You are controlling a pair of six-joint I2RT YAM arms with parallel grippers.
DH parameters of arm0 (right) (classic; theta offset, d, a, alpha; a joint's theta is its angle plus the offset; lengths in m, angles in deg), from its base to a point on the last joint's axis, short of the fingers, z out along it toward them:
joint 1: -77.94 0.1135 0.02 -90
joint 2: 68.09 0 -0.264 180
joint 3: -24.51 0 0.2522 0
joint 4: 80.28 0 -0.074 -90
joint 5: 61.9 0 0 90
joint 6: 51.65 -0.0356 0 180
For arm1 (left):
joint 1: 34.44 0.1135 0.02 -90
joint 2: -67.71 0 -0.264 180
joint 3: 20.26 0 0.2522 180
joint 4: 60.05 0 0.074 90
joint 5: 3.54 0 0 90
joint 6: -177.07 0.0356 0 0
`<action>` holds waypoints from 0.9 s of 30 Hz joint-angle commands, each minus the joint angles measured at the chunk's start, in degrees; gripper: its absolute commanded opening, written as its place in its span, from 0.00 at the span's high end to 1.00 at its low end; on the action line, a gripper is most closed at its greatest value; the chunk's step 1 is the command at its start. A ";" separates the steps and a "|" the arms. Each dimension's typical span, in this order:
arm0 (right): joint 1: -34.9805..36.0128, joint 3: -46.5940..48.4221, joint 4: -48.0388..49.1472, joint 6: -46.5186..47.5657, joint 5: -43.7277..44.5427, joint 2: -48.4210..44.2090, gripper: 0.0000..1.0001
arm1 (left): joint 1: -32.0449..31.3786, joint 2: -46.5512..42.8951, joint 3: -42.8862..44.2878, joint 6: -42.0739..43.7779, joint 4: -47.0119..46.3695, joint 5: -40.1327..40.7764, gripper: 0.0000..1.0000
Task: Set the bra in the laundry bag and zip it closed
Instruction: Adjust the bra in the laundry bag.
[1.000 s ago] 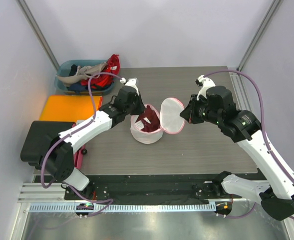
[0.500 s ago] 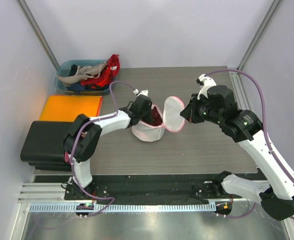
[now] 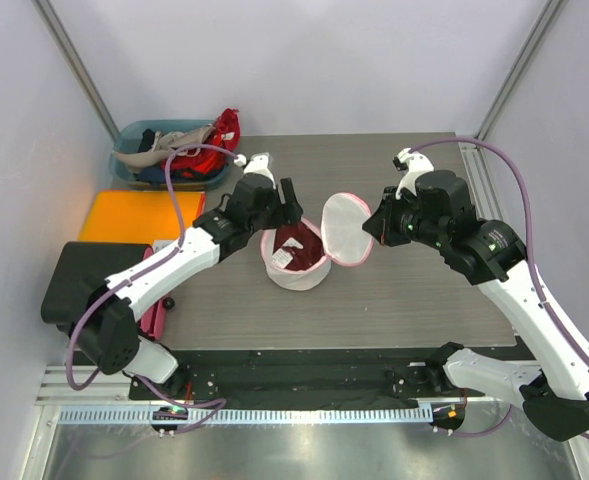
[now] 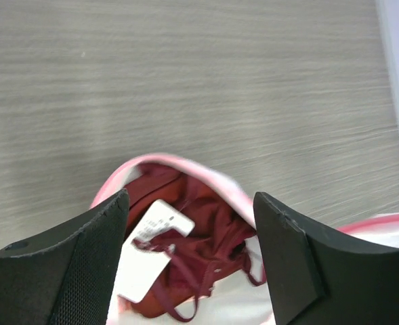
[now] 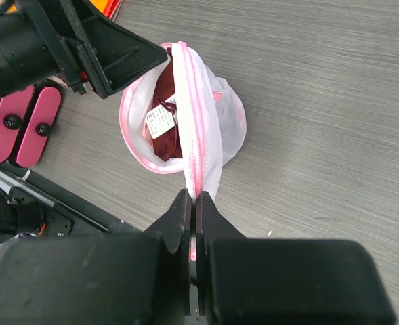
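Pink zip trim [image 5: 193, 135] is clenched between the right jaws, which grip the bag's [image 5: 229, 122] lid flap [image 3: 344, 230] by its edge and hold it upright. This looks meant to prop the mouth open and steady the pouch. The left jaws stand spread wide just above that mouth, gripping nothing. Below them the dark red bra [image 4: 199, 250] lies bunched inside the bag, with its white tag [image 4: 155, 227] on top and a strap end showing near the rim. So the loading looks done and the zip is not yet run; the flap must come down over the opening first. The bag sits near the middle of the grey worktop [image 3: 404, 300], between the two arms. The teal bin [image 3: 139, 128] of other clothes stands well apart at the far left corner.
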 commanded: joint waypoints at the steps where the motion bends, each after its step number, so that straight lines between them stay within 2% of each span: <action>1: 0.21 1.50 1.44 1.35 0.27 -1.34 0.99 | 1.06 0.52 -2.73 0.94 4.56 2.06 0.29; 6: 0.21 1.59 1.27 1.53 -0.08 -1.87 0.99 | 1.06 1.22 -5.53 0.85 5.88 5.58 0.29; 9: 0.21 1.33 1.27 1.53 -0.43 -1.96 0.99 | 1.32 2.98 -6.60 0.59 3.86 2.88 0.29; 12: 0.21 1.06 1.36 1.70 -0.44 -2.04 0.99 | 1.50 5.97 -4.94 0.41 3.95 2.24 0.44; 13: 0.21 1.15 1.36 1.70 -0.44 -2.04 0.99 | 1.59 6.32 -4.41 0.50 4.38 2.42 0.57; 14: 0.12 1.15 1.27 1.70 -0.35 -2.04 0.99 | 1.59 6.58 -3.97 0.50 4.39 2.42 0.63; 15: 0.21 1.32 1.18 1.62 -0.17 -2.13 0.99 | 1.50 6.50 -3.00 0.58 4.47 2.07 0.82; 17: 0.21 1.50 0.74 1.62 0.87 -2.39 0.99 | 1.33 4.67 -1.25 0.94 5.61 1.28 1.00; 22: 0.21 2.81 -1.72 2.49 5.53 -1.96 0.99 | -5.78 -1.32 -0.45 2.08 6.76 7.67 1.00; 27: 0.30 3.52 -2.69 2.15 3.44 -0.20 0.99 | -6.41 -0.28 -1.42 1.38 7.37 9.36 1.00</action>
